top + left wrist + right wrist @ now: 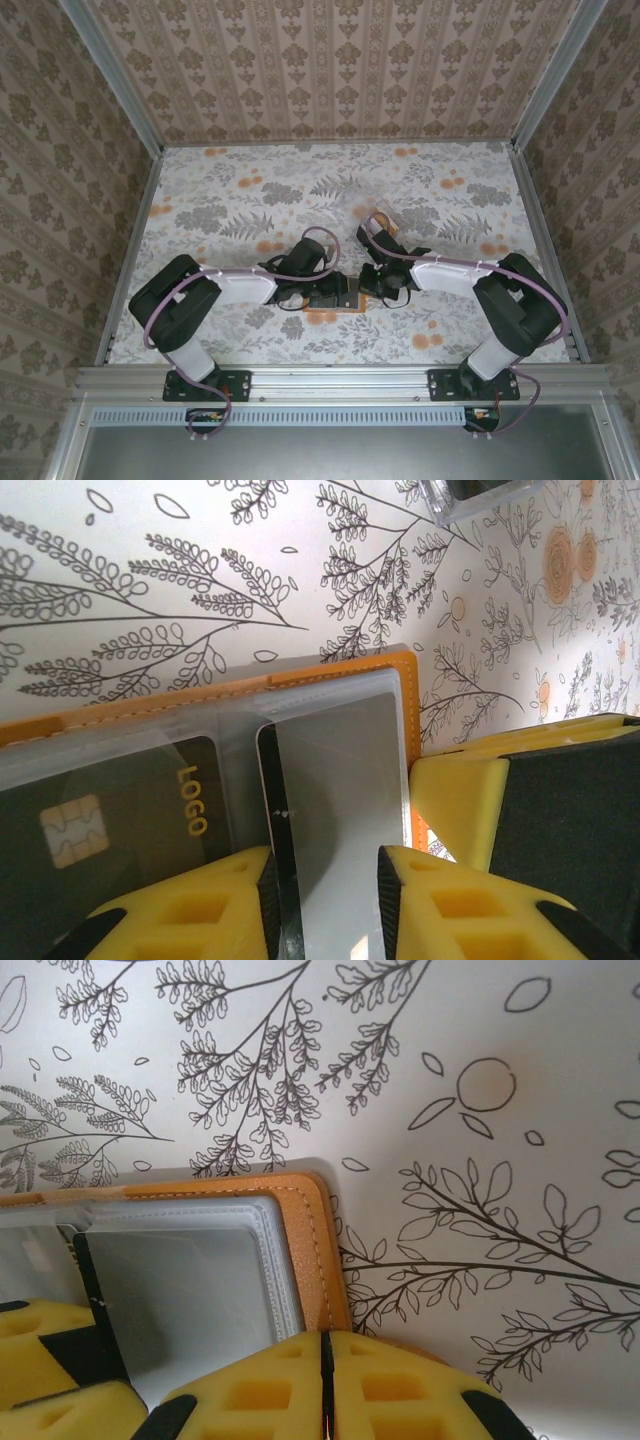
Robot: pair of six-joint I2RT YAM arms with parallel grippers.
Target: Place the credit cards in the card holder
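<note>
Near the centre of the table (450, 330), one card holder (330, 670) lies open. Our left gripper (325, 900) stands part-open astride a grey card (340, 780), gripping nothing; our right gripper (325, 1360) is nearly closed, set against the holder's orange rim. We judge the grey card half-pocketed: next, nudge it home. Two cards counted, one black card (120, 810) seated; beyond, one clear box (470, 500)
</note>
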